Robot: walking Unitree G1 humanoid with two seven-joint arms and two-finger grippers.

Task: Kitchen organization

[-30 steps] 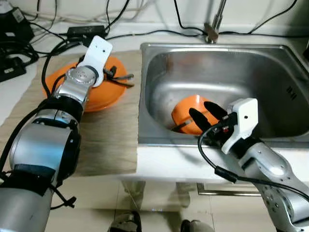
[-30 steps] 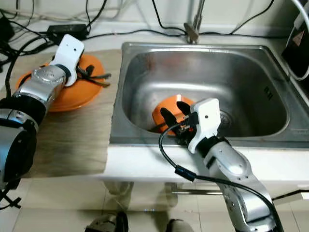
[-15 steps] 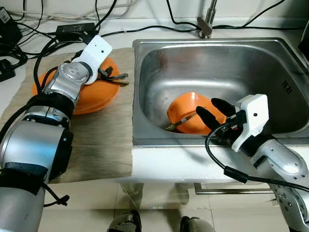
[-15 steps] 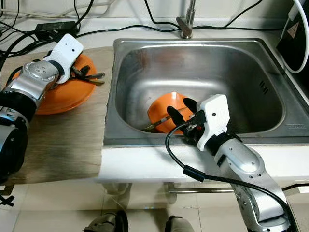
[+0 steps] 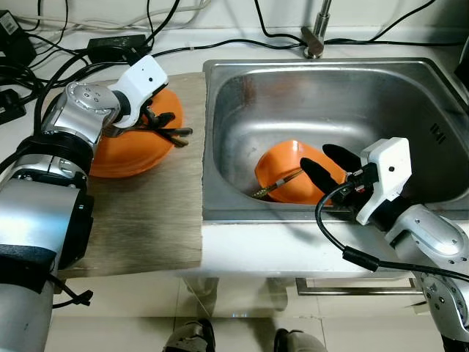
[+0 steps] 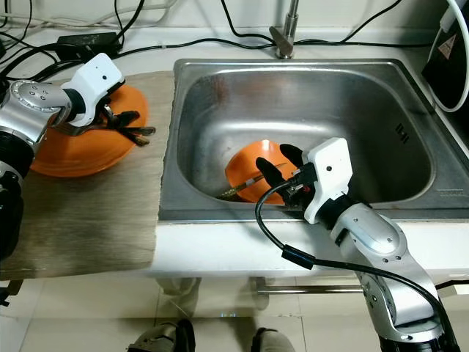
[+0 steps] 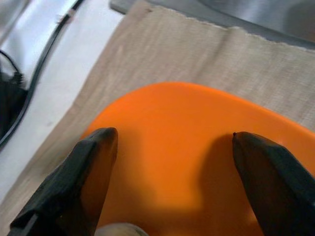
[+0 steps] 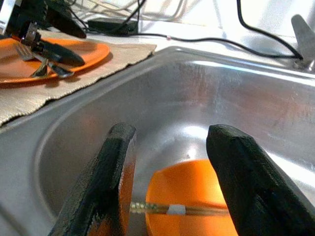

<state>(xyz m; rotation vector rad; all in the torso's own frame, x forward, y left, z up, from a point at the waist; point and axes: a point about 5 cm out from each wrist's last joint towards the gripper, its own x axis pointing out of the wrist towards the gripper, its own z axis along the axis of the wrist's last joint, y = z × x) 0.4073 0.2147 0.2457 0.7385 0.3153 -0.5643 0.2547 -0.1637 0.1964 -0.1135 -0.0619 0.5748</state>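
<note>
An orange plate [image 5: 124, 150] lies on a woven mat [image 5: 139, 220] left of the steel sink [image 5: 410, 88]. My left gripper [image 5: 174, 128] hovers low over the plate's right part, open, nothing between its fingers [image 7: 93, 162]. Forks [image 8: 42, 66] rest on the plate beside those fingers. In the sink's near left part sits an orange bowl [image 5: 287, 167] with a thin gold stick [image 5: 277, 185] leaning on it. My right gripper [image 5: 319, 158] hangs just above the bowl's near side, open and empty, its fingertips [image 8: 120, 142] straddling the bowl [image 8: 192, 196] and stick [image 8: 167, 210].
A faucet [image 5: 315, 40] stands behind the sink. Black cables and a power adapter [image 5: 110, 45] run along the back of the white counter. A dark device [image 6: 451, 51] stands at the sink's far right. The mat's near half is bare.
My left wrist has turned and dropped, so its fingers now point right across the plate toward the sink. The right gripper has hardly moved over the bowl.
</note>
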